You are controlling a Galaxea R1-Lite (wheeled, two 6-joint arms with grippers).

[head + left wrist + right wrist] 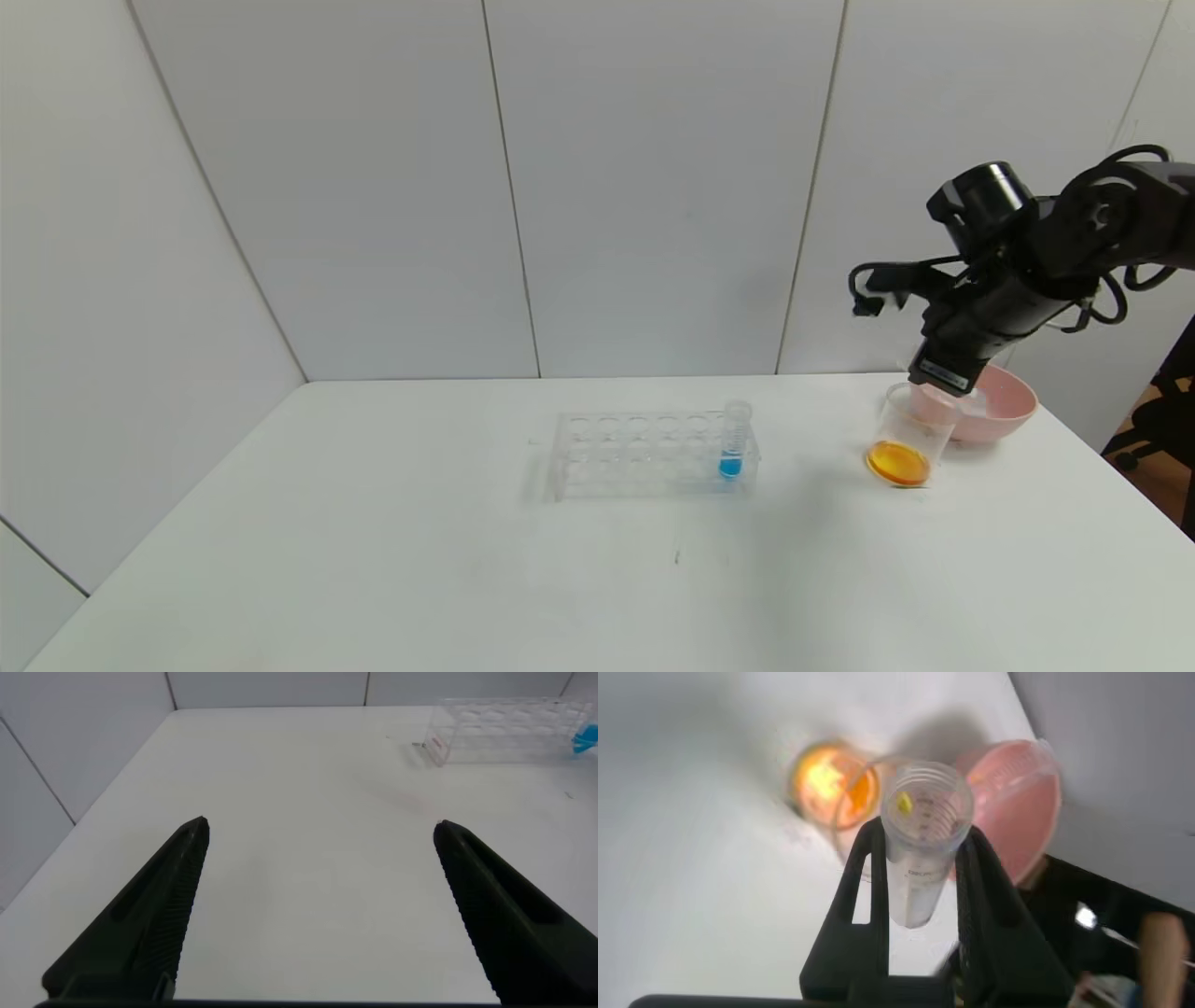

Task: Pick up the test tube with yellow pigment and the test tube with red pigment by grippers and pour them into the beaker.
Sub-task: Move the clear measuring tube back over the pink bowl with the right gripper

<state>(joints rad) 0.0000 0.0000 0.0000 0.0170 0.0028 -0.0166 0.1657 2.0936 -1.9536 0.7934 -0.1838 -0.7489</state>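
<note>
My right gripper (941, 381) is shut on a clear test tube (924, 826) and holds it tipped over the beaker (910, 431). A small yellow drop clings inside the tube's mouth, so this is the test tube with yellow pigment. The tube's mouth points towards the beaker (842, 786), which stands on the table with orange liquid (898, 463) at its bottom. The test tube with red pigment is out of view. My left gripper (318, 826) hangs open over bare table, far from the beaker, with nothing between its fingers.
A pink bowl (1010, 403) sits just behind the beaker near the table's right edge. A clear tube rack (644, 453) stands mid-table with a blue-tipped tube (733, 446) in its right end. White wall panels close the back and left.
</note>
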